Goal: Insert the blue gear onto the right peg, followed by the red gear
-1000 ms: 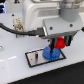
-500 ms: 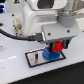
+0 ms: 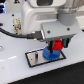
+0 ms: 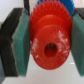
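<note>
In the exterior view my gripper [image 3: 58, 46] is shut on the red gear [image 3: 57, 45] and holds it just above the blue gear [image 3: 50, 53]. The blue gear lies flat on the silvery, black-edged baseplate [image 3: 35, 57], at its right end in the exterior view. In the wrist view the red gear [image 4: 49, 39] fills the middle, clamped between the two teal pads [image 4: 19, 45]. Its centre hole faces the camera. The toothed rim of the blue gear [image 4: 50, 7] shows behind it. The right peg is hidden under the gears.
The baseplate lies on a white table [image 3: 15, 72]. The arm's white body [image 3: 42, 17] and a black cable [image 3: 12, 34] hang over the back of the scene.
The gripper with the red gear has moved down and slightly to the exterior view's left, closer over the blue gear. The blue gear has not moved.
</note>
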